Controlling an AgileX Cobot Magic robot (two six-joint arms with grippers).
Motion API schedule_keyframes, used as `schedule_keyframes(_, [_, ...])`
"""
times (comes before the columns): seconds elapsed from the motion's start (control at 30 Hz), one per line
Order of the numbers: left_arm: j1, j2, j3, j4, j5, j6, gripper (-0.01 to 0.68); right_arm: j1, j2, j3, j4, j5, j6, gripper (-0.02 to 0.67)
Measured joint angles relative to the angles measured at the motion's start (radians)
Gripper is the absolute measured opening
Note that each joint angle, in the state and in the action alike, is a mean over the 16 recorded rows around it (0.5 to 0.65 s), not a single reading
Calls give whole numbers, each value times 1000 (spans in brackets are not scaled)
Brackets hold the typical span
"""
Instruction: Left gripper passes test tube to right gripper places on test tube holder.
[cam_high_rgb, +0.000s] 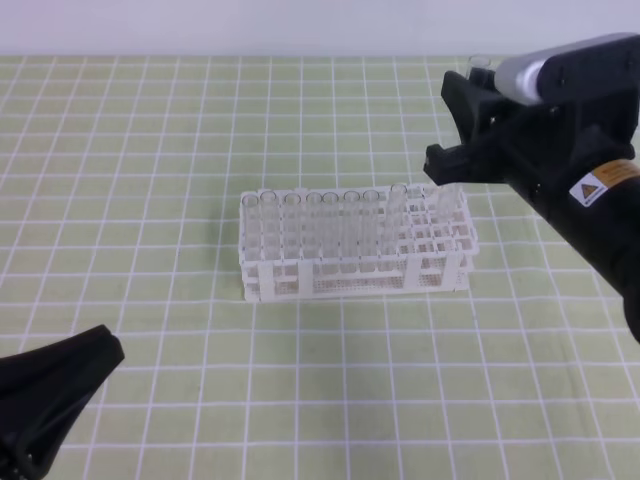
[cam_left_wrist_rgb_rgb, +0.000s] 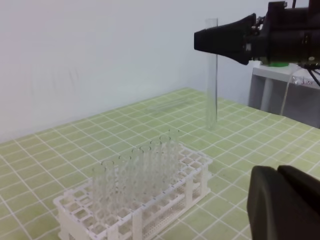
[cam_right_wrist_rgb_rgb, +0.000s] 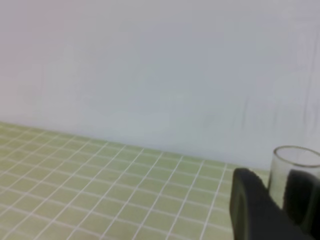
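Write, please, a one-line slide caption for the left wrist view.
The right gripper holds a test tube upright above the tiled mat, beyond the white rack of tubes.

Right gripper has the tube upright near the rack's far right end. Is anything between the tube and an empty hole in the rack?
Nothing visible blocks it. The test tube hangs upright in the right gripper, clear of the test tube holder. Tubes already fill the holder's left and front holes; its right-rear holes look open. The left gripper sits well away.

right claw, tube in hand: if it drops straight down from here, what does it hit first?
Likely the right end of the test tube holder, tube-tip first: the right claw holds the test tube upright above it. Depth unclear; it may hang behind the rack.
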Motion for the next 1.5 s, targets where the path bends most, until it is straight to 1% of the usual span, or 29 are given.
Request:
schedule_keyframes(0.13, [0, 0, 0, 0, 0, 0, 0, 0, 45, -1, -21, -40, 9, 99])
schedule_keyframes(0.67, [0, -2, 0, -9, -2, 0, 0, 0, 196, -2, -181, -184, 36, 99])
schedule_keyframes(1.07, [-1, -5, 1, -17, -8, -1, -1, 0, 293, 5, -183, -328, 93, 99])
schedule_keyframes(1.5, [0, 0, 0, -2, 1, 0, 0, 0, 325, 81, -181, -465, 129, 99])
